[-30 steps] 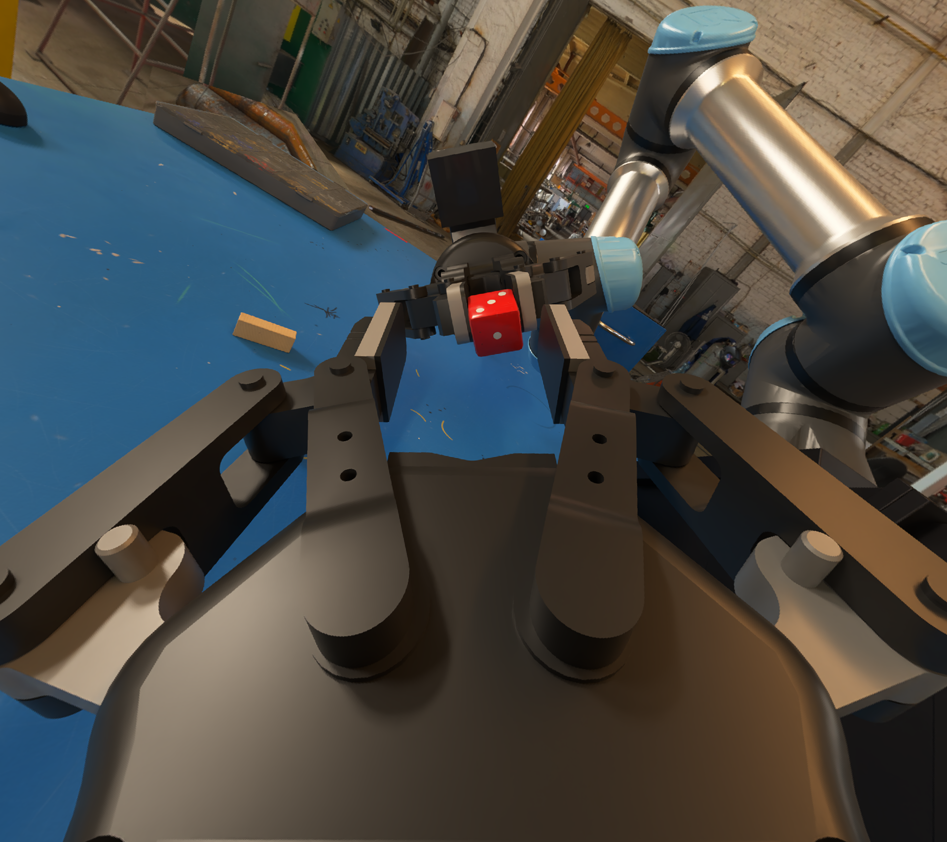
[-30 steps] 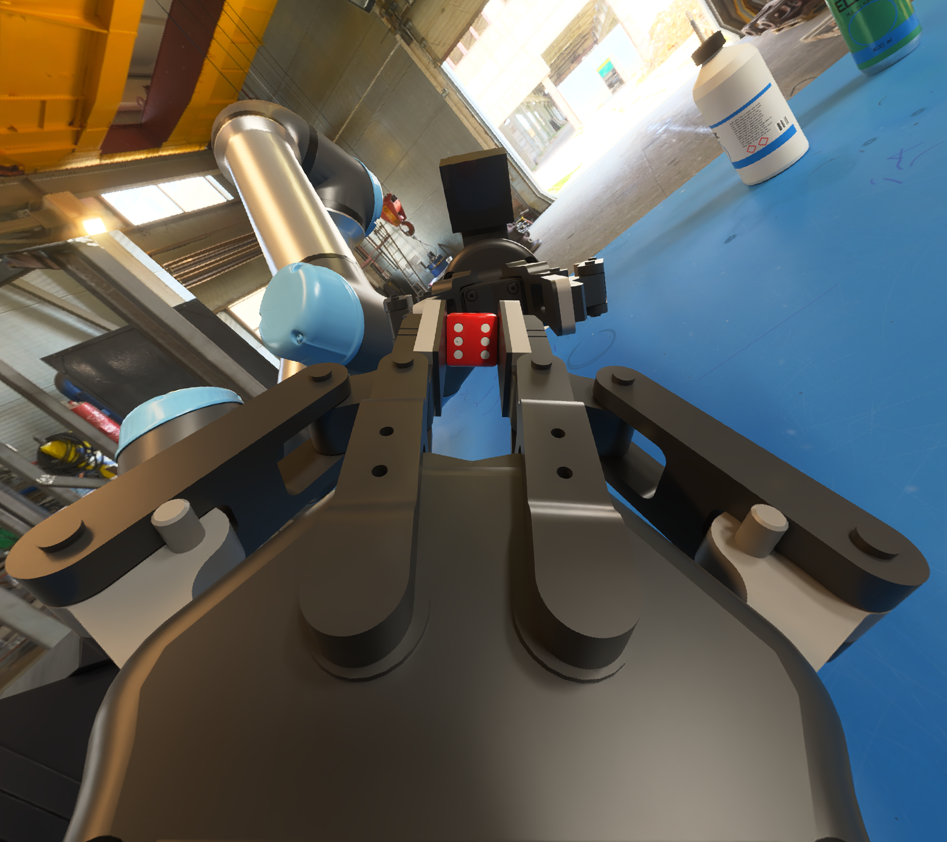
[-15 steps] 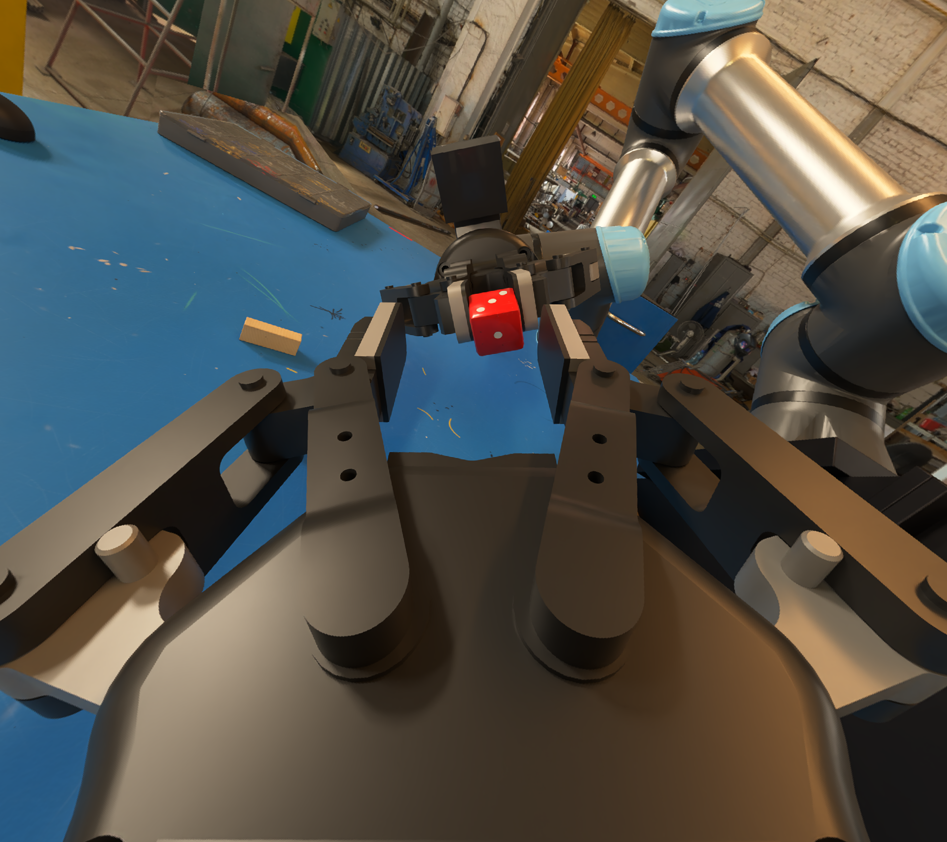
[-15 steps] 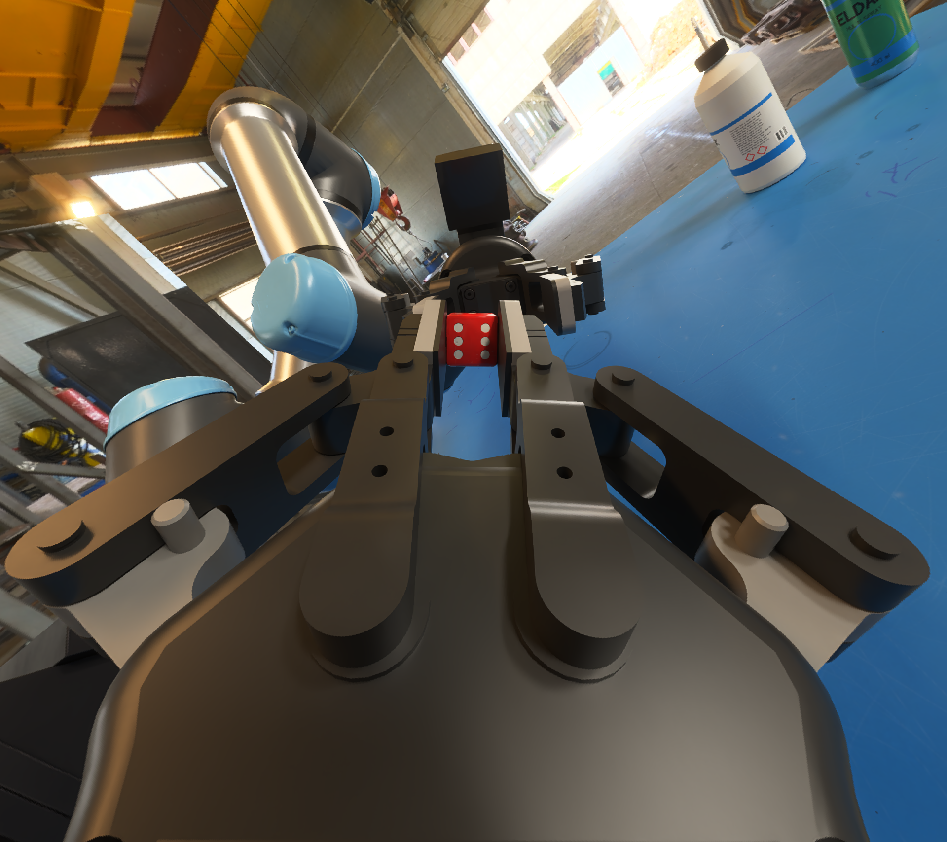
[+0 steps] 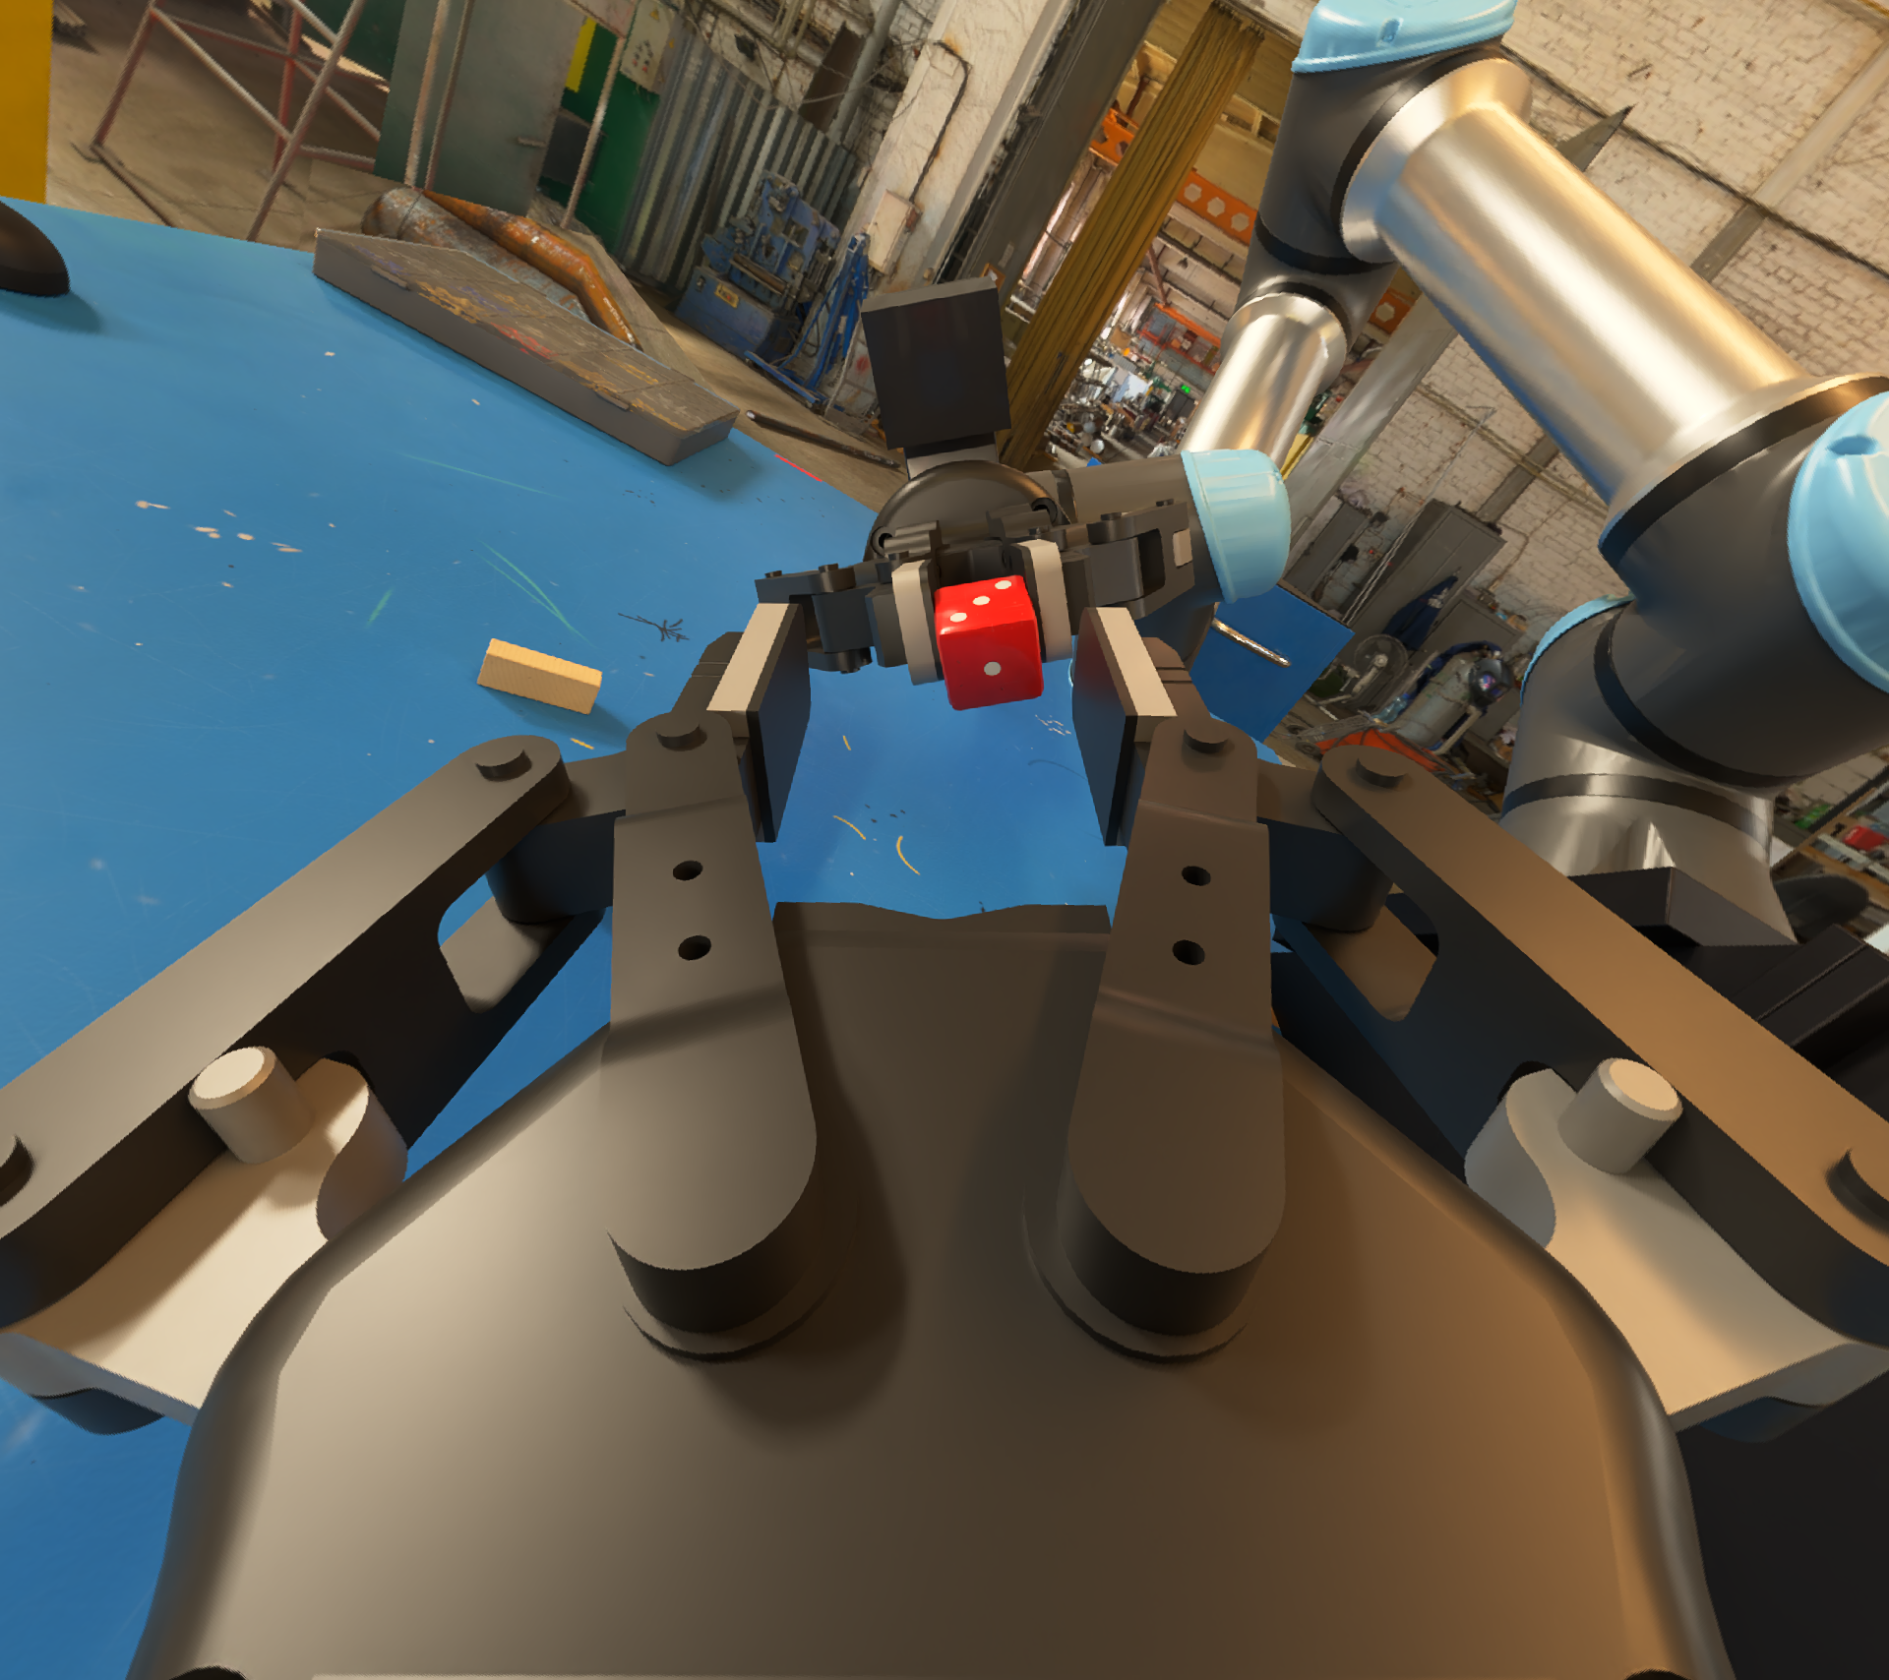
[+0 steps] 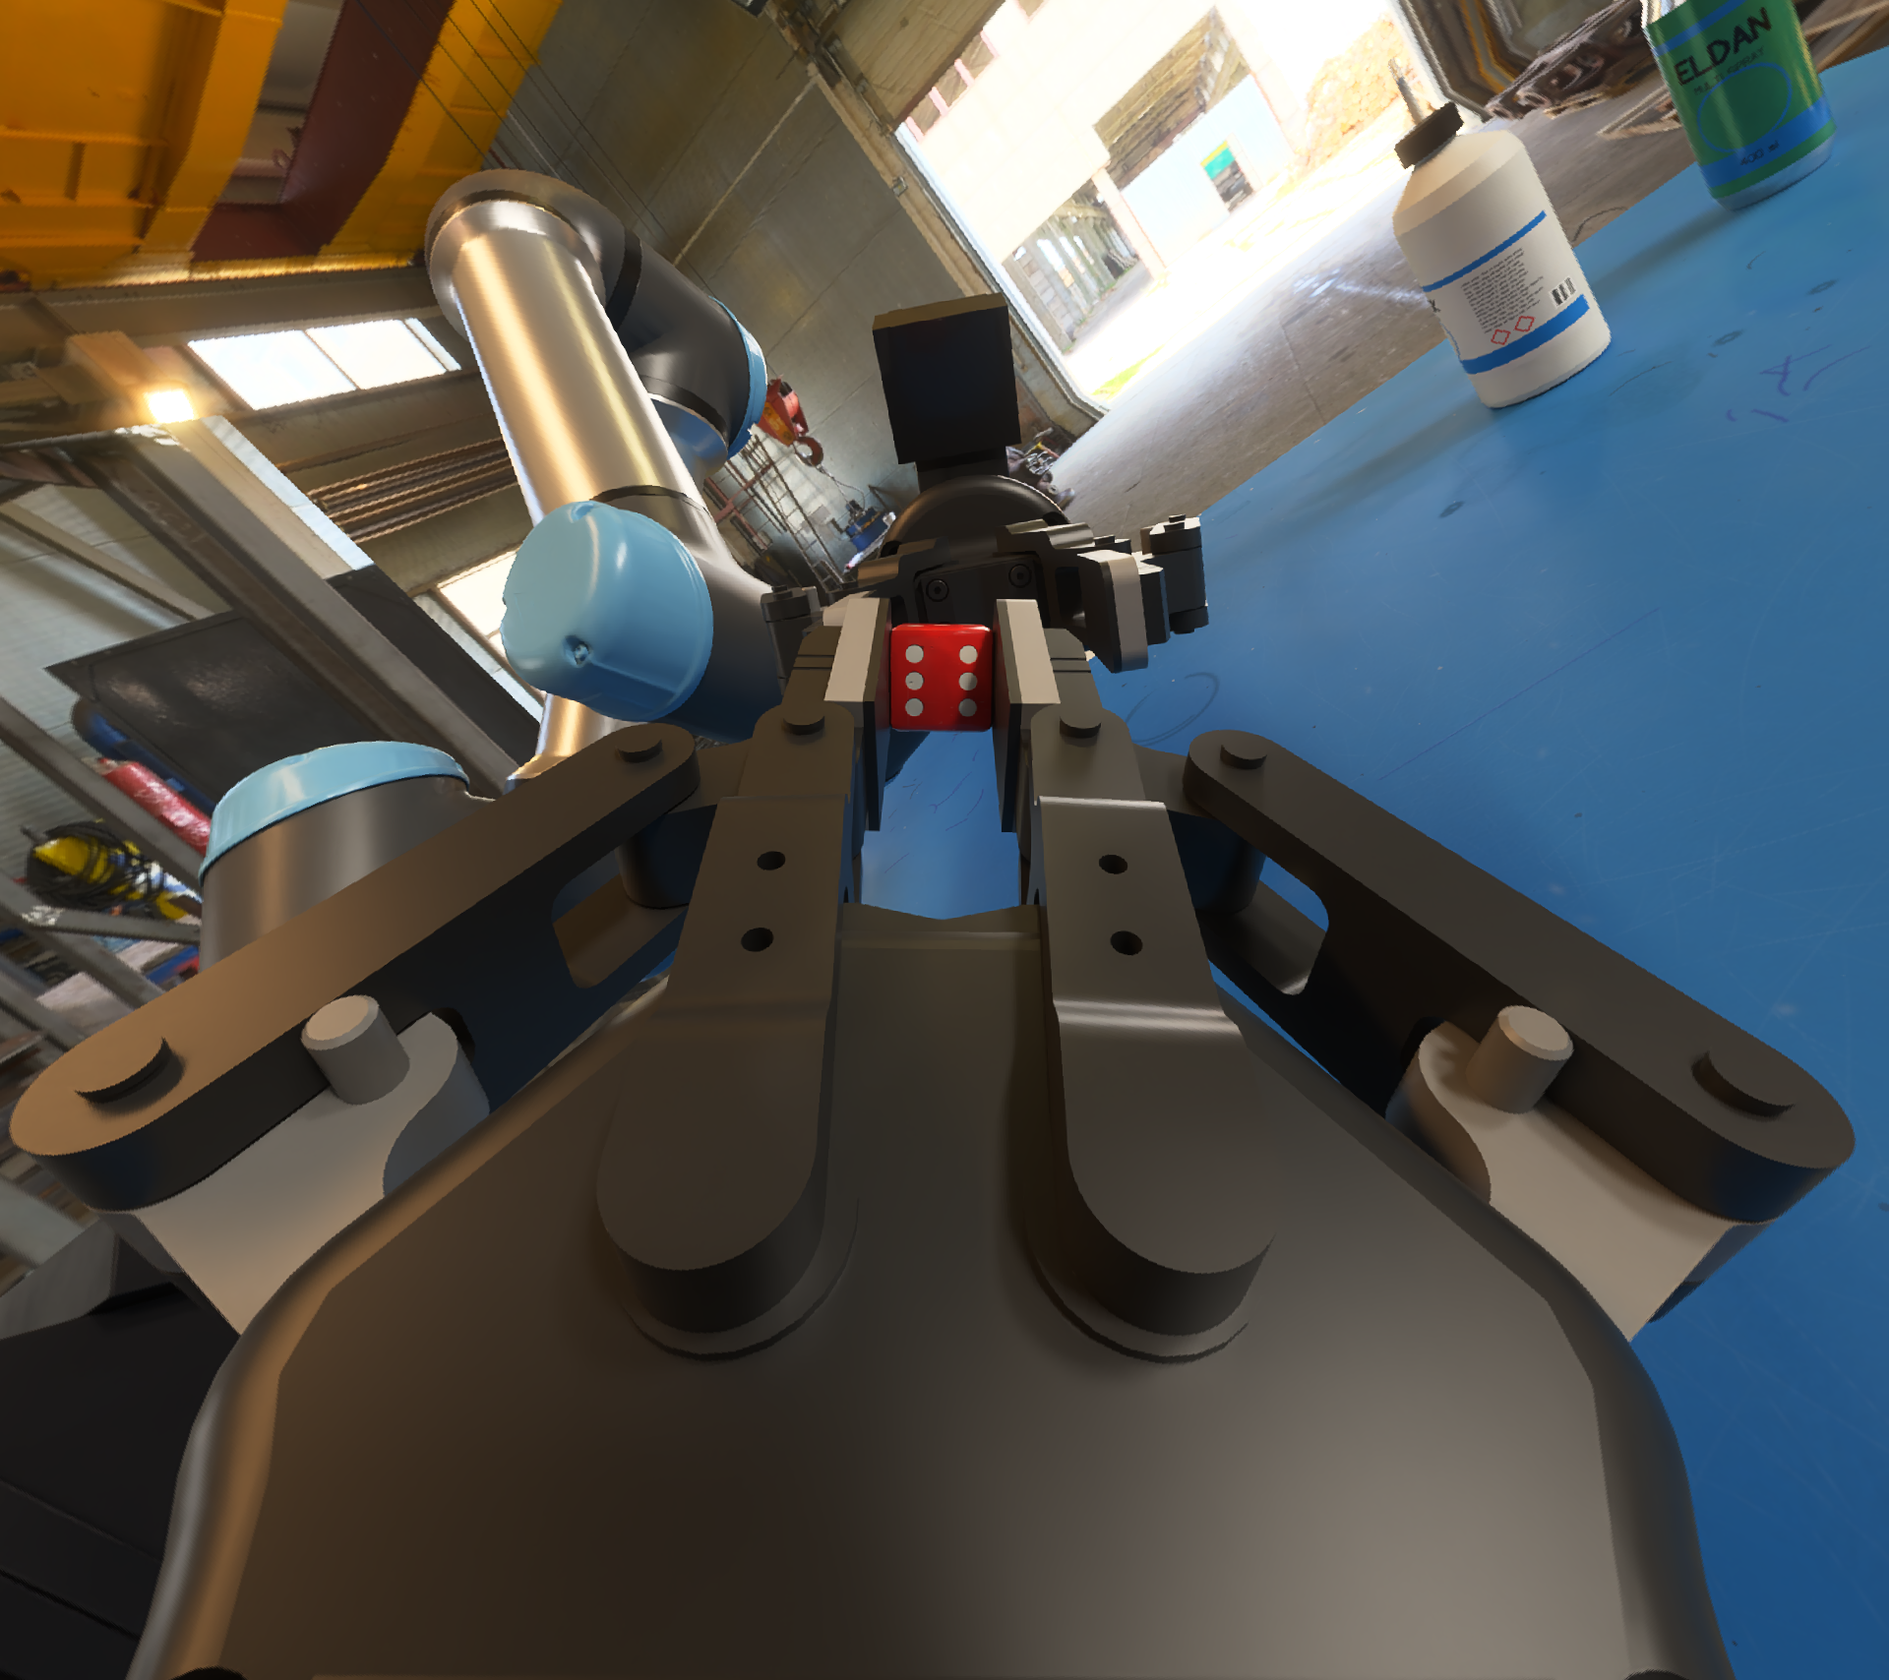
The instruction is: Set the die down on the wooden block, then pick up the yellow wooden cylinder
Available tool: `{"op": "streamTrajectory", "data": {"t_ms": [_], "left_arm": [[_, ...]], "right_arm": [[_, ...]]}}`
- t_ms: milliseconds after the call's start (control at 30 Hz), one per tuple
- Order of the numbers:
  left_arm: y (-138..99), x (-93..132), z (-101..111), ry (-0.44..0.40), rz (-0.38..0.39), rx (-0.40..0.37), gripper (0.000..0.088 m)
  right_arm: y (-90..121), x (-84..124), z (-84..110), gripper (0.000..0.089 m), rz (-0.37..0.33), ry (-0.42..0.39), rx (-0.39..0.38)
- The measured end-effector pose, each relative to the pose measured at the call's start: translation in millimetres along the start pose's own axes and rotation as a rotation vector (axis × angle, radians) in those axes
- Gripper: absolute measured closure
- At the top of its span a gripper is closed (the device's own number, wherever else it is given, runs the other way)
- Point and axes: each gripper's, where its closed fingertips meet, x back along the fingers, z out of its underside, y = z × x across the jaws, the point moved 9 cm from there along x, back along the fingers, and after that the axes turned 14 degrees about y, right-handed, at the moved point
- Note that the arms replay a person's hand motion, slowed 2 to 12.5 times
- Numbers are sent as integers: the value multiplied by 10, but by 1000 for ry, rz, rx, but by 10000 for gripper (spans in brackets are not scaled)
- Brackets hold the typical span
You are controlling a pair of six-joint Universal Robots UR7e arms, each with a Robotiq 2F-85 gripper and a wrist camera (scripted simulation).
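Red die clamped between right gripper fingertips; left gripper spread, empty, facing it.

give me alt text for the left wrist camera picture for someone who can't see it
The right gripper holds a red die in the air just beyond the open fingers of the left gripper, above a blue table. A small wooden block lies on the table to the left.

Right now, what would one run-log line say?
right gripper: shut on red die | left gripper: open, facing it | tan wooden block: bare on table
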Motion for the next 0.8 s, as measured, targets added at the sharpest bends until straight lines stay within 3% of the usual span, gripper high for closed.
{"op": "streamTrajectory", "data": {"t_ms": [533,800], "left_arm": [[-39,-25,-4,29,-31,-50,412],[-54,-37,-8,34,-56,-63,412]], "right_arm": [[-2,33,35,716,-2,4,90],[-22,41,48,716,-27,-9,68]]}}
